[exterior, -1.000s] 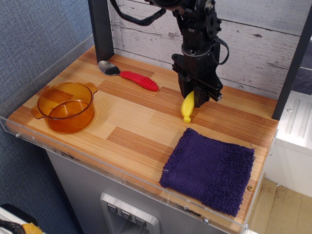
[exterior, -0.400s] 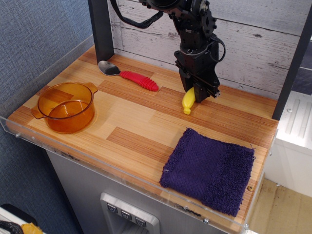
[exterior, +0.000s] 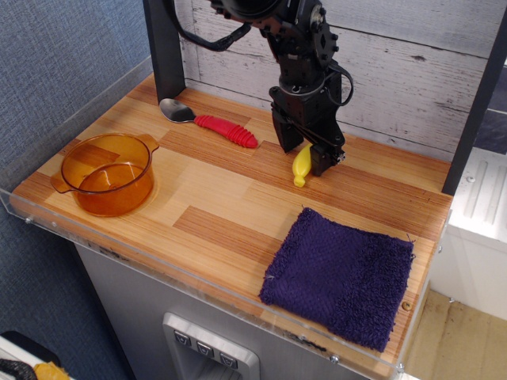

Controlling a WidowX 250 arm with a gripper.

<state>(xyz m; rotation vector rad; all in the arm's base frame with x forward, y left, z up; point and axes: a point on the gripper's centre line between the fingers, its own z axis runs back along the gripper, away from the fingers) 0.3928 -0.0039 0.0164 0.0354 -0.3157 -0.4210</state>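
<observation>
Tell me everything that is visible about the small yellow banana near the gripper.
The yellow banana looks like a small, smooth plastic toy, slightly curved. It lies on the wooden table: its far end sits between the fingers of the black gripper, which is open around it, and its near tip points toward the front. The red-handled spoon lies apart, to its left.

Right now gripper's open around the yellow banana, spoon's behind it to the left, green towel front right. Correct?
Not quite: the towel is dark purple, not green, as observation.image shows. The rest holds: the gripper is open around the yellow banana, the red-handled spoon behind-left.
</observation>
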